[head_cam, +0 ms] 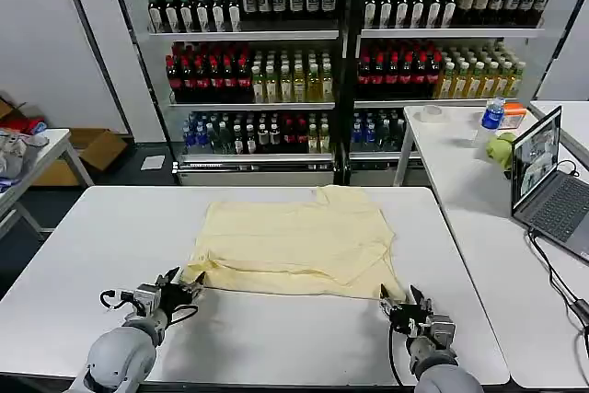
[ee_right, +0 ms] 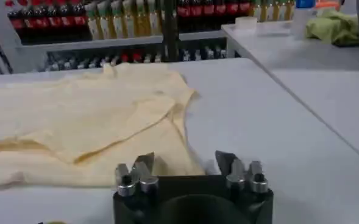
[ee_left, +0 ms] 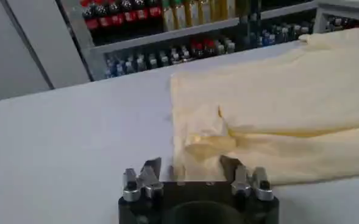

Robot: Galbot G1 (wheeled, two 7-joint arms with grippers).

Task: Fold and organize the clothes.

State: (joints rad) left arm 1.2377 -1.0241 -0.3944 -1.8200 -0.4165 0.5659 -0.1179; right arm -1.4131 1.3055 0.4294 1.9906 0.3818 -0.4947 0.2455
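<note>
The clothes [head_cam: 294,241] are one pale yellow garment lying flat and partly folded in the middle of the white table [head_cam: 276,338]. My left gripper [head_cam: 181,285] rests low on the table at the garment's near left corner. In the left wrist view the left gripper [ee_left: 190,165] is open, and the corner of the cloth [ee_left: 277,103] lies between its fingers. My right gripper [head_cam: 405,305] sits at the near right corner. In the right wrist view the right gripper [ee_right: 185,161] is also open, with the hem of the garment [ee_right: 75,115] reaching in between the fingers.
Shelves of bottles [head_cam: 276,52] stand behind the table. A second white table [head_cam: 479,227] on the right holds a laptop [head_cam: 552,181], a water bottle [head_cam: 492,115] and a green cloth [head_cam: 502,149]. Another table [head_cam: 28,167] stands at far left.
</note>
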